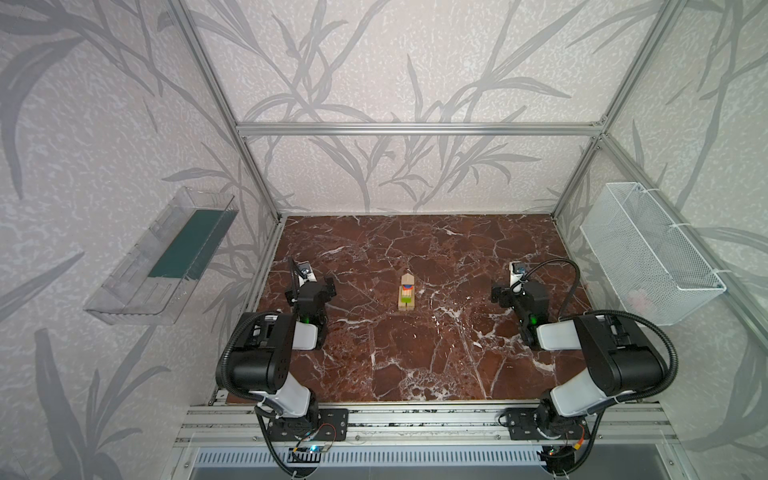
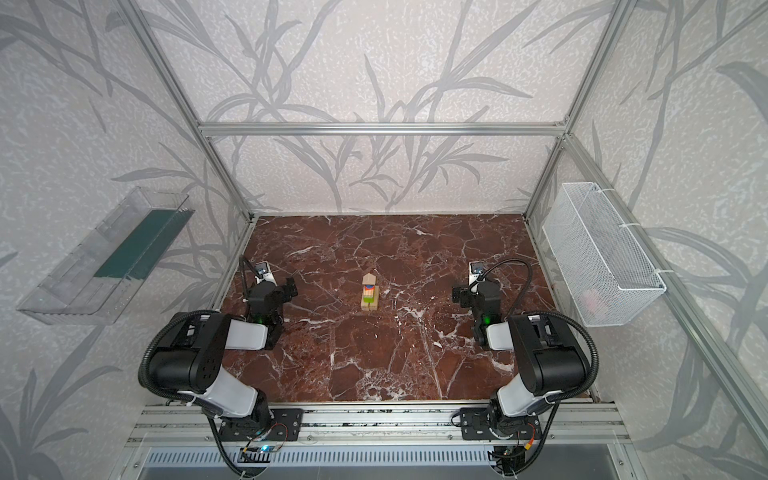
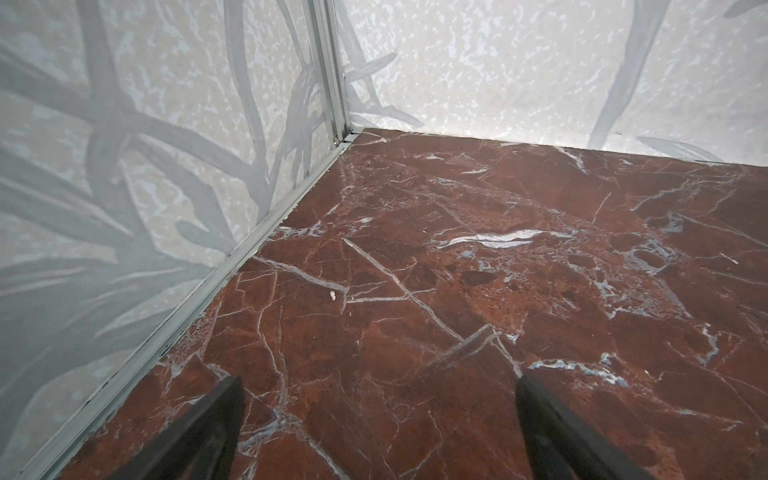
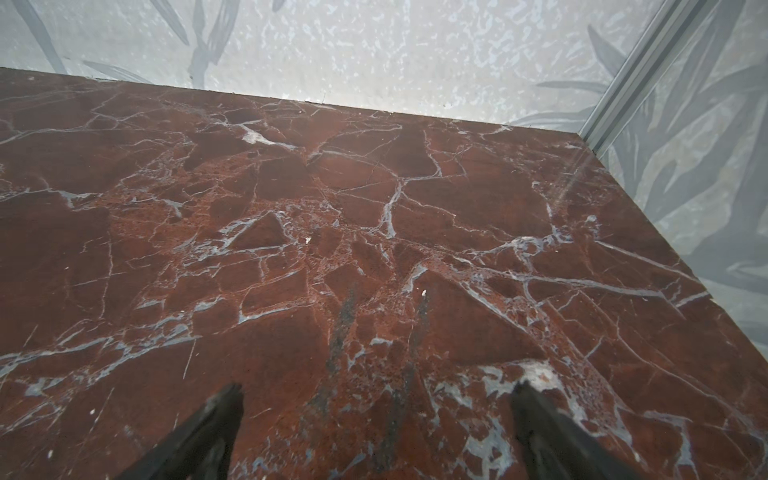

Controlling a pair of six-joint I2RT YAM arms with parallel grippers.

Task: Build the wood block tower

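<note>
The wood block tower (image 1: 407,293) (image 2: 370,293) stands upright near the middle of the red marble table (image 1: 415,361) in both top views. Light-wood planks (image 1: 406,306) form its base, then a lime-green brick (image 1: 406,296), red and blue pieces, and a peaked wood piece (image 1: 408,277) on top. My left gripper (image 1: 328,287) (image 3: 378,384) hangs open well to the tower's left, holding nothing. My right gripper (image 1: 498,295) (image 4: 376,390) hangs open well to its right, also holding nothing. Neither wrist view shows the tower; both show only bare marble between the fingers.
A clear plastic bin (image 1: 166,257) is mounted on the left wall and a white mesh basket (image 1: 648,257) on the right wall. Aluminium frame posts stand at the back corners, and a rail (image 1: 415,419) runs along the front edge.
</note>
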